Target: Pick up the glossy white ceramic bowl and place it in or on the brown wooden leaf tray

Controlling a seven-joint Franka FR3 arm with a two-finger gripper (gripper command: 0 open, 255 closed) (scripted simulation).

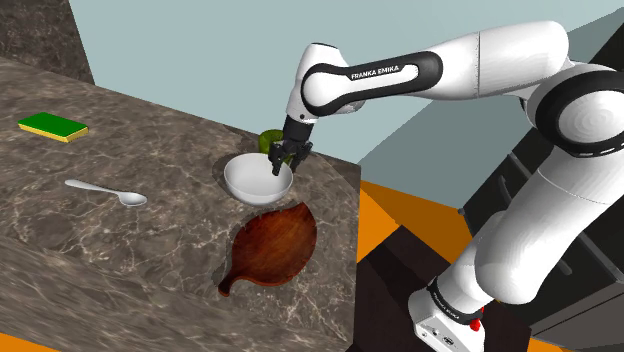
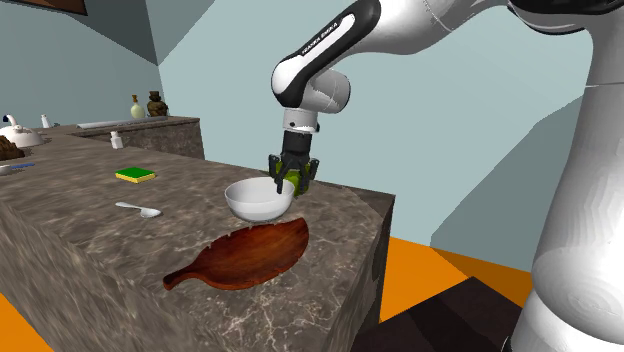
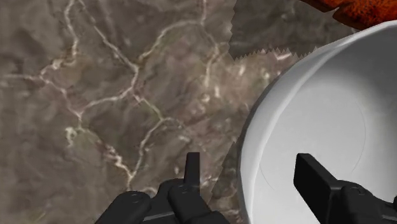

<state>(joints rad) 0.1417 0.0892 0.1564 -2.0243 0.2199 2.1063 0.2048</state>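
The white bowl (image 1: 258, 178) (image 2: 258, 198) (image 3: 318, 114) sits on the marble counter, just beyond the wide end of the brown leaf-shaped tray (image 1: 272, 245) (image 2: 245, 255) (image 3: 356, 9). My gripper (image 1: 282, 160) (image 2: 290, 185) (image 3: 251, 172) is down at the bowl's rim on the side away from the tray. It is open and straddles the rim: one finger stands inside the bowl, the other outside over the counter. Neither finger visibly presses on the rim.
A green object (image 1: 268, 140) (image 2: 293, 178) lies right behind the bowl by the gripper. A spoon (image 1: 105, 191) (image 2: 137, 209) and a green-and-yellow sponge (image 1: 52, 126) (image 2: 134, 174) lie farther along the counter. The counter's edge (image 1: 355, 230) drops off close beside the tray and bowl.
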